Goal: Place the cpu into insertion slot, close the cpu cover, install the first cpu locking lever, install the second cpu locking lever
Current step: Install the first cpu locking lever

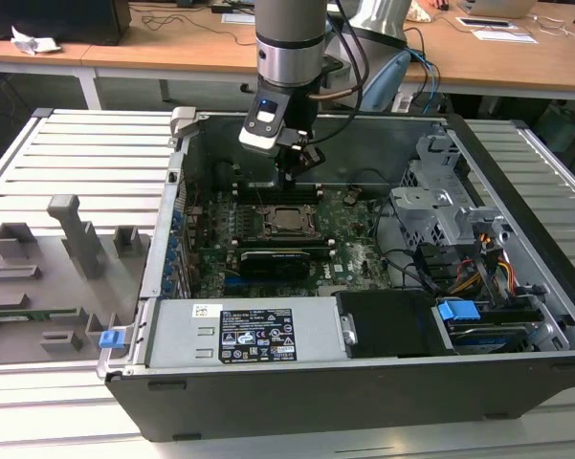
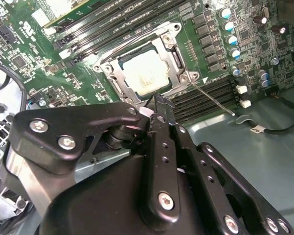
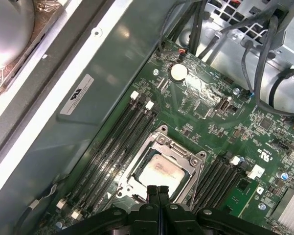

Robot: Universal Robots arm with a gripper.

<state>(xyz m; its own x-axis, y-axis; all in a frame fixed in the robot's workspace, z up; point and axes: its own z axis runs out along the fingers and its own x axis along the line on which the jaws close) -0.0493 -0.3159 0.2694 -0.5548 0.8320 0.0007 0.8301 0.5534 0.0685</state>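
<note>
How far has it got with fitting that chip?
The cpu is seated with the cover down over it. The gripper, shut, hovers at the cover's edge. One lever sticks out sideways, so locking looks unfinished.

A pale grey metal table [image 1: 86,143] with long ribbed slats carries everything, and its bare slats show on both sides of the load and along the near edge. Directly on it, toward the exterior view's right, lies 1 black computer case [image 1: 364,387], set on its side with its open face up. Just beside the case, on the exterior view's left, lies 1 flat grey holder plate [image 1: 19,287] with several upright grey blocks [image 1: 72,229] on it and 1 small blue clip [image 1: 111,337] at its corner nearest the case.
</note>
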